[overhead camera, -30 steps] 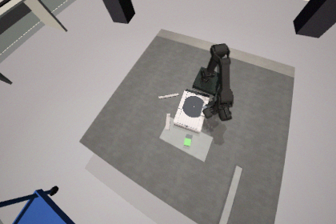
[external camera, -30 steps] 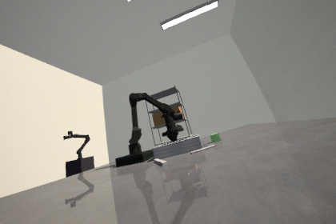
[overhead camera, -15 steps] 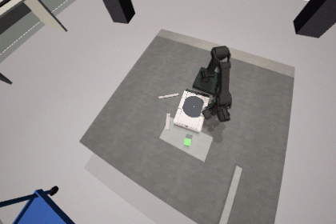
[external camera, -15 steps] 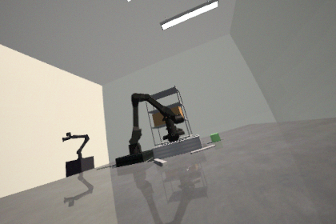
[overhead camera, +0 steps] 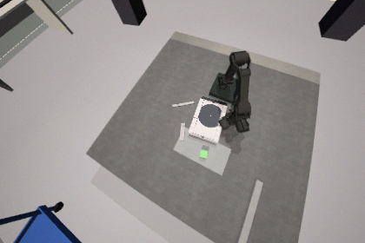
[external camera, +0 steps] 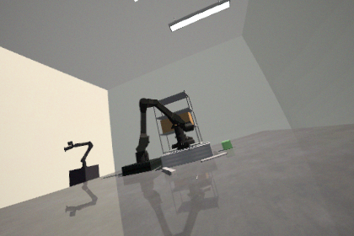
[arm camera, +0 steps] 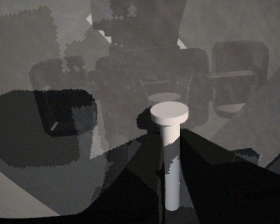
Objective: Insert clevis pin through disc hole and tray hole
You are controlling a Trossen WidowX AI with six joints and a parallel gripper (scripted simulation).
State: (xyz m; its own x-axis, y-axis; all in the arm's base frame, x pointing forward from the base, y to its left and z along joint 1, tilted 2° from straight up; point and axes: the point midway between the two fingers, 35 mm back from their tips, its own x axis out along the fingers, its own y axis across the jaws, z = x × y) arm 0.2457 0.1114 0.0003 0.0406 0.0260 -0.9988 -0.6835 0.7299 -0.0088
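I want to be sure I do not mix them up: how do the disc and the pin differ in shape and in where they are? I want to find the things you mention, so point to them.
The disc (overhead camera: 204, 118) is wide, flat and round; the pin (arm camera: 172, 187) is a slim shaft with a wider head. The disc lies on the tray; the pin is held in the tool (arm camera: 171, 150).

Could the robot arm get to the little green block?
Probably yes: the green block sits apart, nothing visible above it, though the gripper is already holding the pin.
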